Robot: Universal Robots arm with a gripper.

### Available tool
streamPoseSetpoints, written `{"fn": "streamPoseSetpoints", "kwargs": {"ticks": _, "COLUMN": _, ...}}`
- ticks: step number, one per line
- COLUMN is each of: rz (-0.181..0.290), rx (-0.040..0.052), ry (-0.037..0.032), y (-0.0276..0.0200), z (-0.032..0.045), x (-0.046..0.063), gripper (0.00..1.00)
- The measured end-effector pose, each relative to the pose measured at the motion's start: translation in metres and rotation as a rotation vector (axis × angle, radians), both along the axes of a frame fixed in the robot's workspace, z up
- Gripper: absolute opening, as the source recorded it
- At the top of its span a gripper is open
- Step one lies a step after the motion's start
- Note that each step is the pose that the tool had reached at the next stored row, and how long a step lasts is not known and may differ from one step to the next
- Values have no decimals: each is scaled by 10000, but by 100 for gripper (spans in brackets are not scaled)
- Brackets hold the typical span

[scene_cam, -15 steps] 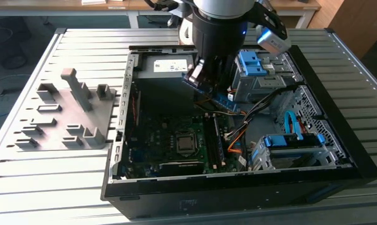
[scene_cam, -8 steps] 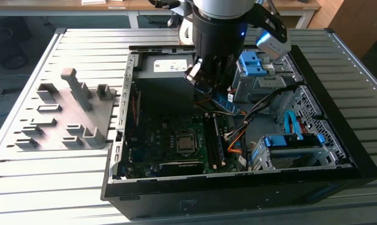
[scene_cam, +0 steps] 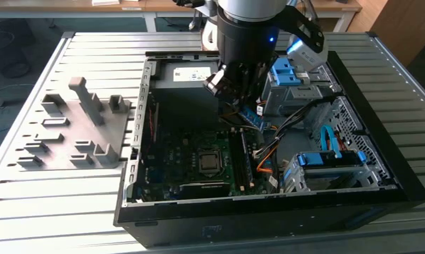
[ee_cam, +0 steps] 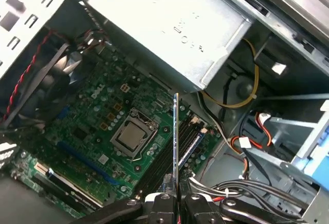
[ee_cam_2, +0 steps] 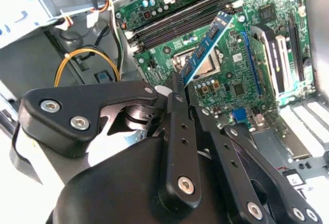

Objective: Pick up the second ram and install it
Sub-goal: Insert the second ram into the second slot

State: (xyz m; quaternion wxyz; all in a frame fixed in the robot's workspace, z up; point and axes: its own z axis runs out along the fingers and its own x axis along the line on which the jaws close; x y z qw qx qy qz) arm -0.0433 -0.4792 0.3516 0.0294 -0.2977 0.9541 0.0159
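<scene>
Gripper (ee_cam_2: 177, 88) clamped on one end of the second ram (ee_cam_2: 208, 44), which hangs tilted over the motherboard (ee_cam_2: 169, 49) inside the open computer case (scene_cam: 269, 211), near the long black slots (ee_cam_2: 180, 21).

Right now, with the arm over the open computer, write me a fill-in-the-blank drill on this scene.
1. The tool is ____ on the second ram.
2. The second ram hangs ____ the green motherboard, not yet in the black slots.
3. The gray holder blocks stand on the exterior view's ____ of the computer case.
Missing words: shut; above; left.
</scene>
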Motion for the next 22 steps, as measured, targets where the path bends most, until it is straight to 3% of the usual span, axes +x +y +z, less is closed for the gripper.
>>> {"fn": "streamPoseSetpoints", "kwargs": {"ticks": 22, "rz": -2559, "rx": 0, "ry": 0, "y": 0, "z": -7, "x": 0, "gripper": 14}}
